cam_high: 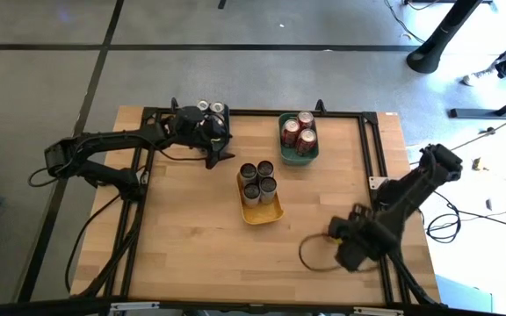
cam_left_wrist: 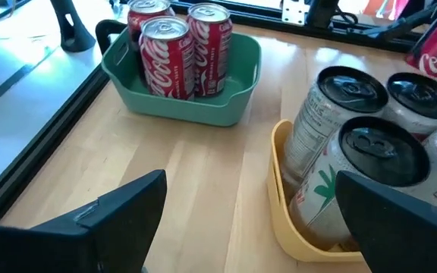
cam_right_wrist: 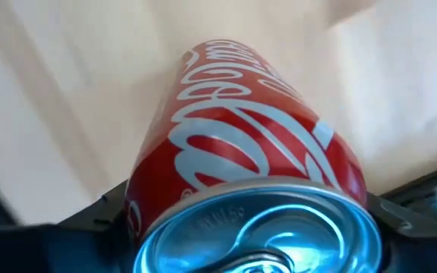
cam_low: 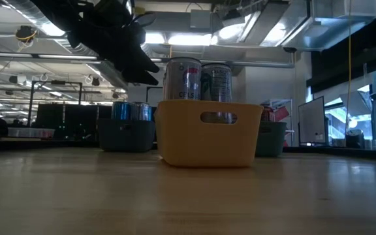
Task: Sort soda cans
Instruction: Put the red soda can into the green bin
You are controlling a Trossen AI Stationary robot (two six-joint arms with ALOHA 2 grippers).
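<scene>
Your left arm is reaching in from the table's left side, elbow folded, and its gripper (cam_high: 220, 151) is hanging above the wood near the far edge, just beside the teal bin of silver-grey cans (cam_high: 210, 109) at the back rail; in the left wrist view its two dark fingers (cam_left_wrist: 124, 212) are standing wide apart with nothing between them. Your right arm is bending down over the near right corner of the table, and its gripper (cam_high: 341, 239) is moving well above the wood there, well apart from the bins. In the right wrist view its jaws are clamping a red cola can (cam_right_wrist: 241, 189) on both sides; the can is filling that picture, silver top with its pull tab toward the camera, long axis running straight away from the wrist toward the light wood beyond, white script curling along the red wall. That can is held clear of the table. In the middle of the table the yellow bin (cam_high: 262, 211) is holding four dark-topped cans (cam_high: 257, 180) standing upright, pale labels with a green leaf mark showing in the left wrist view. Beyond it, toward the far right, the green bin (cam_high: 299, 158) is holding three red cans (cam_high: 299, 132), upright too, silver tops up.
</scene>
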